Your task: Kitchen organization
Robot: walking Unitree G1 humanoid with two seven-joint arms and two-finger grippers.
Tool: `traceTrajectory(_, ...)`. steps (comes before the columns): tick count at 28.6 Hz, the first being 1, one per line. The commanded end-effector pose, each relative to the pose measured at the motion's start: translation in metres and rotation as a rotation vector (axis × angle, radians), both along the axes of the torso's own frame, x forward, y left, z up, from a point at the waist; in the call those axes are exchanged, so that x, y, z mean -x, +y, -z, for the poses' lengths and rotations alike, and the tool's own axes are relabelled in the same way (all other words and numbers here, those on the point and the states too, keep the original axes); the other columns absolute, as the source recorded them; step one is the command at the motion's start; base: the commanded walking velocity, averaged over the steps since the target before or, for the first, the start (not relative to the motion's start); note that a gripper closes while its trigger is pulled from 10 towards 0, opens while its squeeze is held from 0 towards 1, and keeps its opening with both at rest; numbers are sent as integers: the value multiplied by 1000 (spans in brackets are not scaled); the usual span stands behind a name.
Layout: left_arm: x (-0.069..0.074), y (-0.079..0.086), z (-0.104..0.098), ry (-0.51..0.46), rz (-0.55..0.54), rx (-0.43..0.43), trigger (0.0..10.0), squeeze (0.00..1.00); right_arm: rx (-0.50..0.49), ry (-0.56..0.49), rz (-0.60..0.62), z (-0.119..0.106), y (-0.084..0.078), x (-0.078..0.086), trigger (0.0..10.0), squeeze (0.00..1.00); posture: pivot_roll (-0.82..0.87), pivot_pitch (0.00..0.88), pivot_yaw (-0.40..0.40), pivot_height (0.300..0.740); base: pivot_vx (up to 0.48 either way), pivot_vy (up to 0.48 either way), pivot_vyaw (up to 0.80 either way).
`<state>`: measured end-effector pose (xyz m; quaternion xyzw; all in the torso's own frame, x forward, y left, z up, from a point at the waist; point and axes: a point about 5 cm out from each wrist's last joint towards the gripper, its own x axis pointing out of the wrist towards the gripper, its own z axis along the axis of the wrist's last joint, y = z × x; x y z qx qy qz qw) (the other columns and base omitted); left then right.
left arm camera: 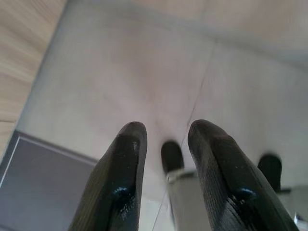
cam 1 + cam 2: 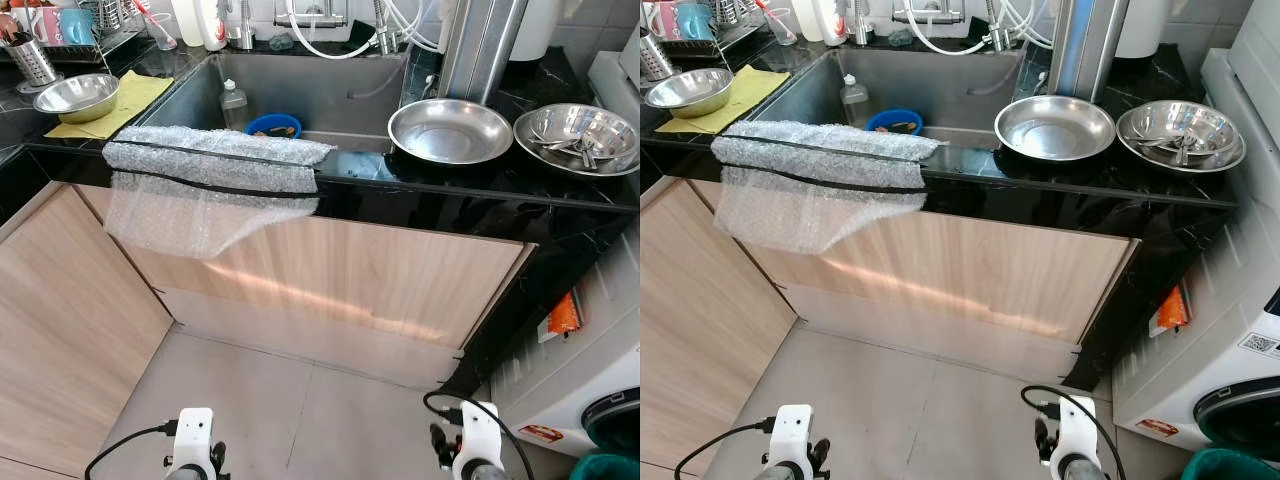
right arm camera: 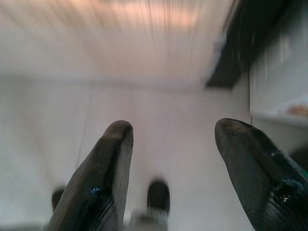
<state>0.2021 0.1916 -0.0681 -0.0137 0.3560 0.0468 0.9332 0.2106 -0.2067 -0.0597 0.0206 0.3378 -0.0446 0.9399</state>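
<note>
Left gripper (image 1: 166, 139) hangs low over the floor tiles (image 2: 300, 410), fingers parted by a narrow gap, holding nothing. Right gripper (image 3: 173, 139) also low over the floor near the cabinet front (image 2: 400, 280), fingers spread wide, empty.

L to R on the black counter (image 2: 480, 190): utensil holder (image 2: 30, 60) at far left; steel bowl (image 2: 76, 96) on a yellow cloth (image 2: 135, 95); bubble wrap sheet (image 2: 200, 185) draped over the counter edge in front of the sink (image 2: 300, 90). In the sink: clear bottle (image 2: 233, 105) just beside a blue bowl (image 2: 273, 126). R of the sink: empty steel pan (image 2: 450, 131), then a steel bowl w/ utensils (image 2: 578, 138). Washing machine (image 2: 590, 390) at far R, below counter level.
</note>
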Motion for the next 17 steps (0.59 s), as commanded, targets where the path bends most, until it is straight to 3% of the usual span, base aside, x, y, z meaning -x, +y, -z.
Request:
traceTrajectory(1,-28,9,-22,-143,-30,-15,10000,0,15,-99,-11,-13,-1,-15,10000,0,-112,81,50,740,0,0,0)
traceTrajectory(2,-45,11,-35,-216,-28,-20,10000,0,22,-133,-11,-18,-3,-19,10000,0,-112,79,50,740,0,0,0)
traceTrajectory(4,-59,12,-50,-294,-32,-28,10000,0,48,-192,-23,-25,-5,-24,10000,0,-116,74,51,740,0,0,0)
traceTrajectory(8,-68,14,-62,-381,-43,-39,10000,0,94,-315,-45,-42,-8,-34,10000,0,-124,70,54,740,0,0,0)
traceTrajectory(9,-74,14,-70,-439,-47,-43,10000,0,111,-402,-34,-57,-11,-40,10000,0,-127,68,55,740,0,0,0)
traceTrajectory(10,-74,14,-70,-439,-47,-43,10000,0,111,-402,-34,-57,-11,-40,10000,0,-127,68,55,740,0,0,0)
traceTrajectory(11,-78,13,-77,-482,-45,-45,10000,0,122,-477,-33,-71,-13,-45,10000,0,-129,63,55,740,0,0,0)
traceTrajectory(17,-92,15,-102,-613,-79,-47,10000,0,141,-681,-33,-121,-8,-66,10000,0,-129,47,51,740,0,0,0)
